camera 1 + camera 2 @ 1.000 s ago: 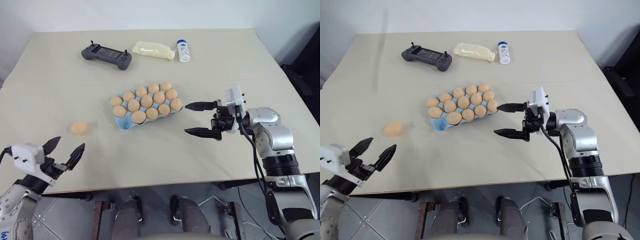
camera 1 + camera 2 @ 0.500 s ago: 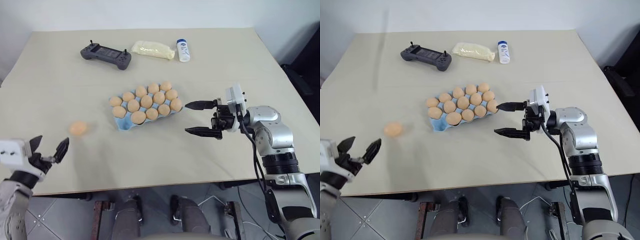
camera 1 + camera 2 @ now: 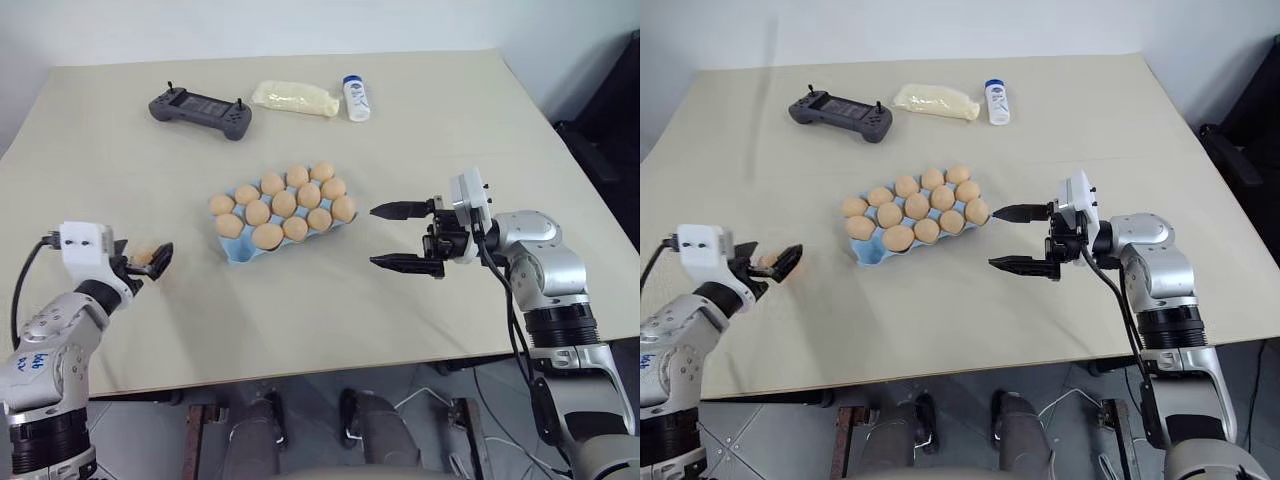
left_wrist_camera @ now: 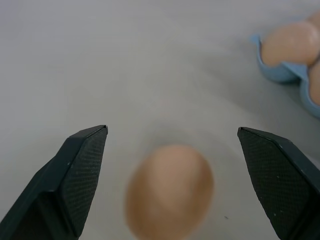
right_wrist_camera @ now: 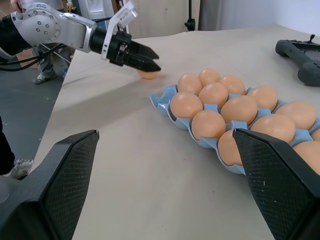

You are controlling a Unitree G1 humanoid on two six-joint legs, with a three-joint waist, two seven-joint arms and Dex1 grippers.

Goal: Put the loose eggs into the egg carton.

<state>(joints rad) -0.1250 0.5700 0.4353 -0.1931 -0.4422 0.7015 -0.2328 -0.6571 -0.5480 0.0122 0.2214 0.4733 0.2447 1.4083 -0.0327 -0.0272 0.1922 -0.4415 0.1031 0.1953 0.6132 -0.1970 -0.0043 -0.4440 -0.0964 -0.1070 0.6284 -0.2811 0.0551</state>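
Head views: on the worktop (image 3: pixel 420 330) the blue egg carton (image 3: pixel 238 250) sits mid-table, nearly full. One loose egg (image 3: pixel 143 256) lies well to its left, between the spread fingers of the left pincer (image 3: pixel 146 264). The right pincer (image 3: pixel 392 237), released, hovers just right of the carton.

Left wrist view: the egg (image 4: pixel 169 191) lies between its fingers, untouched.

Right wrist view: the carton (image 5: pixel 165 100) lies ahead of its wide-open fingers.

Fifteen eggs (image 3: pixel 279 205) — one carton (image 3: pixel 238 251)

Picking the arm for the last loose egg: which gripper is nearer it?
Left. The left gripper has its open jaws around the loose egg; the right gripper waits across the egg carton.
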